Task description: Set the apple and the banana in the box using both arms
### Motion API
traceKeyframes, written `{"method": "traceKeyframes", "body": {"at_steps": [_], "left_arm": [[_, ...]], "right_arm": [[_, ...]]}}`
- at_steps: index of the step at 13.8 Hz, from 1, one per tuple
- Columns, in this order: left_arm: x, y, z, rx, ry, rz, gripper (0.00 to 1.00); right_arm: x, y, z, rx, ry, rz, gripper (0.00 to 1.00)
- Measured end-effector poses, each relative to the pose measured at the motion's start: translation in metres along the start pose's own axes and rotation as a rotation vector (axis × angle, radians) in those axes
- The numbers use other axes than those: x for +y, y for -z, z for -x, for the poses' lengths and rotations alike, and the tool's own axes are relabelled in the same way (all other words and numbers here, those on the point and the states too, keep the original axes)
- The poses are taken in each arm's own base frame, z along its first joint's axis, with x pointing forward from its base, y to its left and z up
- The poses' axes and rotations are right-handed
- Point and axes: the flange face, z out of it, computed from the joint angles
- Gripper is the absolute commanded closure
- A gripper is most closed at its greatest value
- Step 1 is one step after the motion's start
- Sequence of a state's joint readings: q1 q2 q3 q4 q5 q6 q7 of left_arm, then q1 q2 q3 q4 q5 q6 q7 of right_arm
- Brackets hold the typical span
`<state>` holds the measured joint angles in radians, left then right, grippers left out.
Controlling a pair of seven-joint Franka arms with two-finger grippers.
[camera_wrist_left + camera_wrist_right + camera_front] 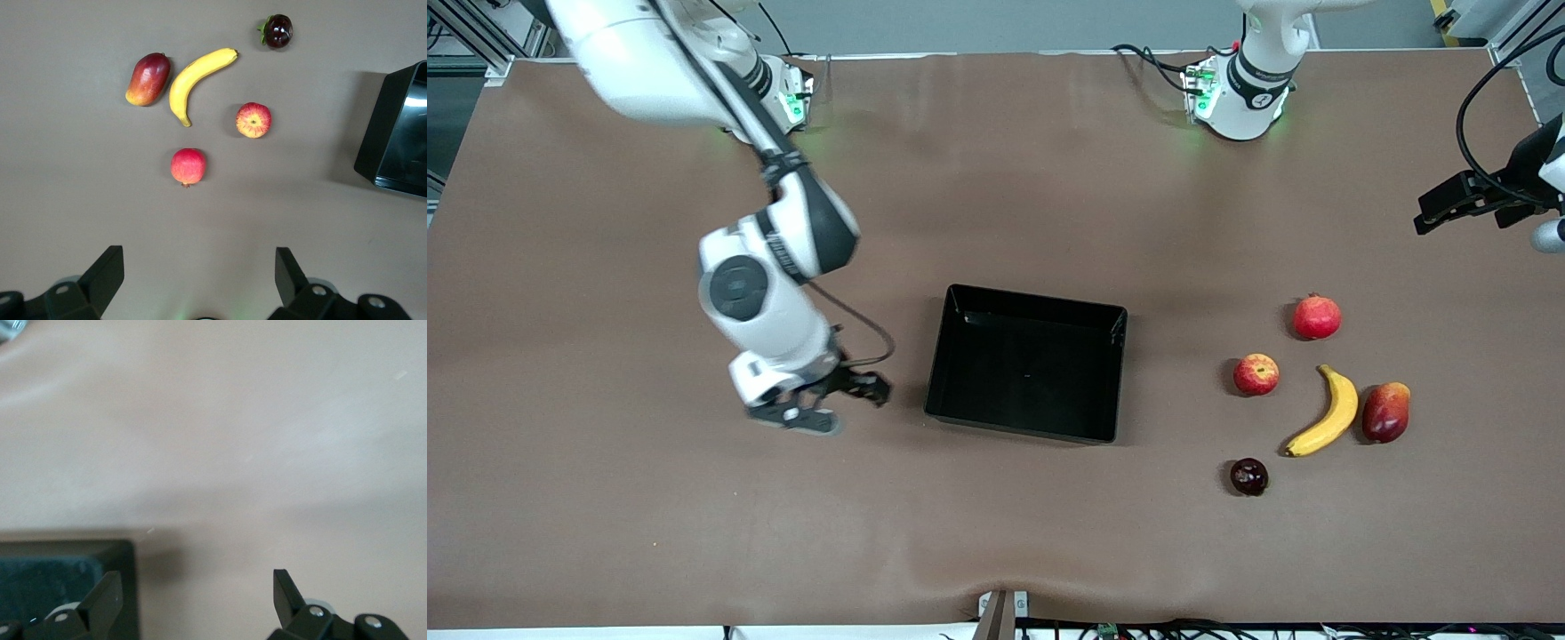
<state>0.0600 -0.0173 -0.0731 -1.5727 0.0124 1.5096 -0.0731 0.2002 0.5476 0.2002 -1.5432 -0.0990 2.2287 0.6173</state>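
The apple (1256, 374) lies on the brown table toward the left arm's end, with the banana (1325, 413) beside it and slightly nearer the front camera. The empty black box (1034, 308) sits mid-table. My left gripper (1440, 209) hangs open and empty high over the table's left-arm end. Its wrist view shows the left gripper (198, 267), apple (253, 120), banana (193, 80) and a box corner (393, 127). My right gripper (840, 402) is open and empty, low over the table beside the box on the right arm's side. Its wrist view shows the right gripper (197, 590) and the box rim (127, 587).
A red pomegranate (1317, 317) lies farther from the front camera than the apple. A red-yellow mango (1386, 412) lies beside the banana. A dark maroon fruit (1248, 476) lies nearer the camera than the apple. Cables run along the table's edges.
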Motion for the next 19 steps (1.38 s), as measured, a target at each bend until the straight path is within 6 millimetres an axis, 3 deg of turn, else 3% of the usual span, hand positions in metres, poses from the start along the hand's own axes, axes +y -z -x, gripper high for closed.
{"method": "traceKeyframes", "body": {"at_steps": [2, 7, 13, 16, 19], "left_arm": [[0.0, 0.0, 0.0, 0.0, 0.0, 0.0, 0.0], [0.0, 0.0, 0.0, 0.0, 0.0, 0.0, 0.0], [0.002, 0.0, 0.0, 0.001, -0.003, 0.0, 0.0], [0.004, 0.001, 0.0, 0.001, -0.007, 0.0, 0.0], [0.004, 0.001, 0.0, 0.004, -0.008, 0.0, 0.0]], "right_arm": [[0.036, 0.021, -0.015, 0.016, 0.043, 0.01, 0.0], [0.111, 0.065, -0.022, 0.011, 0.161, 0.058, 0.0], [0.201, 0.146, -0.022, -0.082, 0.23, 0.004, 0.0], [0.229, 0.192, -0.009, -0.099, 0.215, 0.025, 0.0], [0.24, 0.23, 0.006, -0.125, 0.216, 0.036, 0.0]]}}
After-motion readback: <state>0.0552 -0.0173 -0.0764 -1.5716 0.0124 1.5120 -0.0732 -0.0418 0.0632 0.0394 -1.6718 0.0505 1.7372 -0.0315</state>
